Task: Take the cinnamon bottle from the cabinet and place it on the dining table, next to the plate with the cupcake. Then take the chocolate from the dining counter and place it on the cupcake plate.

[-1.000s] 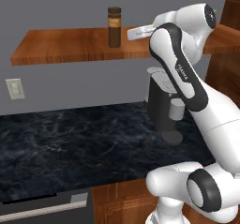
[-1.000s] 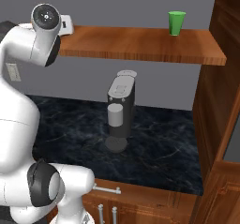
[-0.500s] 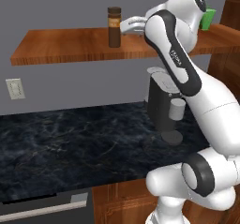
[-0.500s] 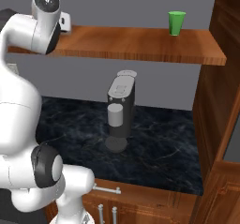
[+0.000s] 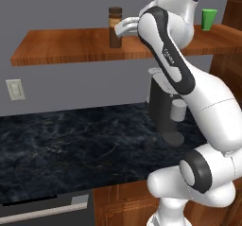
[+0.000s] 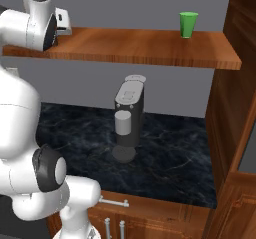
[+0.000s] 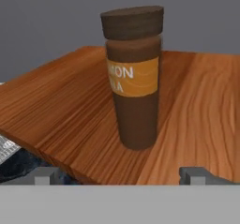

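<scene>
A: Bottle is the target. Upright on the shelf, close to the front edge, nothing touching it. Counter below, black marble, with a coffee machine on it. Green cup stands far along the same shelf.

B: Gripper?

A: Gripper is at shelf height, just beside the bottle; jaws spread wide, holding nothing. Hand view has the bottle dead centre, a fingertip low on either side.

B: Biggest risk?

A: Tipping. The bottle is tall and slim; a finger clipping it on the way in could knock it over and send it rolling off the shelf.

B: Next?

A: Fingers sit near the shelf's edge, so they may scrape the wood.

B: Smallest?

A: Closing on the cap rather than the body, so the grip slips.
</scene>
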